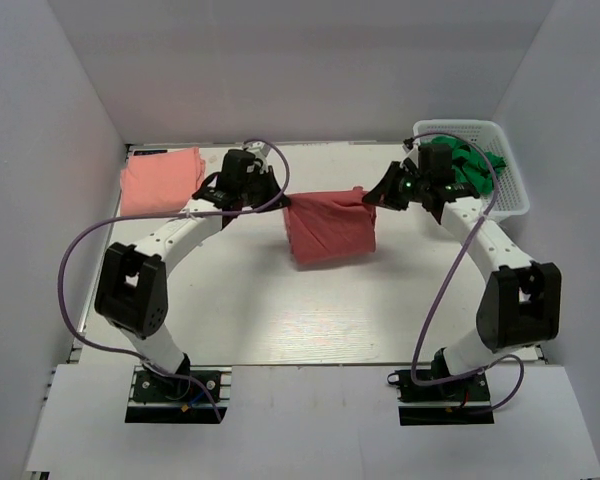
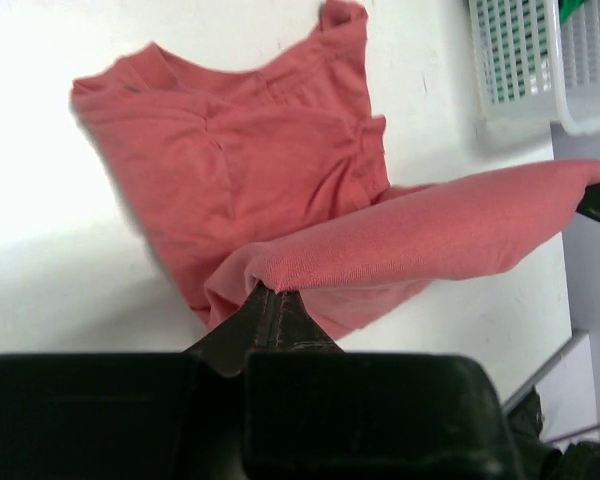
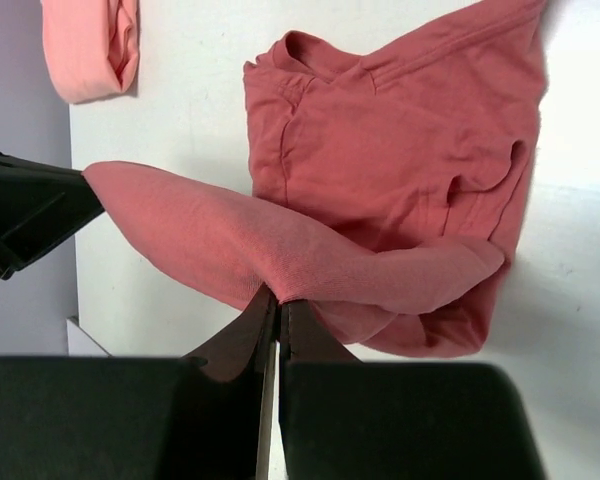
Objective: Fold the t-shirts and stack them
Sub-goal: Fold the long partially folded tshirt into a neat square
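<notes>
The brick-red t-shirt [image 1: 330, 226] hangs folded between my two grippers above the table's middle, its lower part resting on the table. My left gripper [image 1: 277, 196] is shut on its left top edge; in the left wrist view the gripper [image 2: 270, 292] pinches the shirt [image 2: 260, 170]. My right gripper [image 1: 372, 197] is shut on the right top edge; in the right wrist view the gripper [image 3: 278, 297] pinches the shirt [image 3: 400, 160]. The salmon-pink t-shirt [image 1: 160, 180] lies folded at the back left, also in the right wrist view [image 3: 88, 45].
A white mesh basket [image 1: 507, 170] at the back right holds green cloth [image 1: 470, 162]; its corner shows in the left wrist view [image 2: 525, 60]. White walls enclose the table on three sides. Purple cables loop off both arms.
</notes>
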You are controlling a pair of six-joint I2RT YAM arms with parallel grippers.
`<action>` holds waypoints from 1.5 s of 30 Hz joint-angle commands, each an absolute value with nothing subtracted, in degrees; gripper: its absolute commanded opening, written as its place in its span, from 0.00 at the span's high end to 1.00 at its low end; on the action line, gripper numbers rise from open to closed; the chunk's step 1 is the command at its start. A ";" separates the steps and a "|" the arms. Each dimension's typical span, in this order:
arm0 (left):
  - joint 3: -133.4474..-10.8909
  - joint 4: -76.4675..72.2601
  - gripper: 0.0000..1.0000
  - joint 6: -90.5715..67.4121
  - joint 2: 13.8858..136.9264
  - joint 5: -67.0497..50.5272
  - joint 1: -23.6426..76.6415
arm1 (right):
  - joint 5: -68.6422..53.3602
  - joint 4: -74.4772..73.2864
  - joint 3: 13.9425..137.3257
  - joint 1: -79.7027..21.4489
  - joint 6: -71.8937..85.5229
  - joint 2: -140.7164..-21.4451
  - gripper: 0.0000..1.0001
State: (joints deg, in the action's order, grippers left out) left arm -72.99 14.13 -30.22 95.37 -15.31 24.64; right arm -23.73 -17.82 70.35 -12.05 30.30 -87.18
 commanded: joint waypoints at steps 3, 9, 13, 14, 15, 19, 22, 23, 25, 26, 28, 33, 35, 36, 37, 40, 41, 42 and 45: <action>-80.14 9.84 1.00 -30.23 98.60 -13.10 22.42 | -24.78 -13.80 77.33 -10.45 30.24 -93.32 1.00; -83.49 9.15 1.00 -31.29 105.37 -10.81 21.27 | -26.19 -11.96 82.70 -9.32 30.49 -102.37 1.00; -88.76 7.39 1.00 -30.67 113.01 -10.81 20.13 | -26.81 -9.05 86.83 -8.61 32.43 -109.32 1.00; -90.77 5.21 1.00 -30.67 114.77 -10.11 20.13 | -25.59 -8.01 89.10 -8.35 33.48 -111.69 1.00; -91.92 3.88 1.00 -30.67 116.61 -10.11 20.13 | -24.18 -6.69 89.73 -8.35 34.18 -113.97 1.00; -103.24 2.80 1.00 -30.06 128.47 -12.13 19.60 | -18.72 -0.70 95.17 -8.17 37.08 -122.93 1.00; -116.51 8.77 0.62 -27.78 137.18 -13.53 19.60 | -15.21 -1.23 101.77 -8.09 37.71 -126.38 0.93; -120.02 9.57 0.30 -27.16 138.33 -14.58 19.60 | -15.55 -0.80 103.00 -8.09 37.71 -126.47 0.53; -120.06 8.62 0.00 -26.11 138.26 -15.37 19.60 | -17.75 1.14 103.62 -7.91 36.83 -126.21 0.10; -118.75 7.83 0.00 -26.10 137.47 -15.38 19.60 | -18.28 0.79 104.49 -8.00 36.30 -125.69 0.10; -116.55 6.94 0.00 -26.10 134.40 -16.08 19.60 | -17.85 -1.65 104.15 -8.35 34.46 -123.15 0.10; -106.89 6.94 0.00 -24.18 127.80 -16.61 20.83 | -16.61 -2.54 93.97 -8.96 32.00 -114.98 0.10; -103.46 6.94 0.00 -24.17 126.57 -17.39 21.97 | -15.65 -3.25 90.18 -9.31 31.12 -114.00 0.10; -102.58 6.25 0.00 -24.78 126.04 -19.84 21.97 | -15.73 -3.69 89.39 -9.40 30.68 -112.78 0.10; -101.87 6.24 0.00 -25.39 126.04 -20.39 21.97 | -17.30 -3.69 87.64 -9.93 29.63 -112.68 0.10; -101.34 6.07 0.00 -25.40 126.04 -21.96 23.11 | -21.78 -2.90 86.49 -11.59 28.48 -113.02 0.10; -100.82 5.37 0.00 -25.40 126.04 -22.58 23.12 | -22.49 -3.07 86.40 -11.86 28.48 -113.46 0.10; -100.81 4.40 0.00 -26.10 126.04 -23.72 24.42 | -23.37 -3.25 86.57 -12.04 28.91 -115.03 0.10; -102.12 3.08 0.00 -26.10 127.70 -24.26 26.27 | -24.34 -2.82 86.40 -12.39 31.80 -117.23 0.10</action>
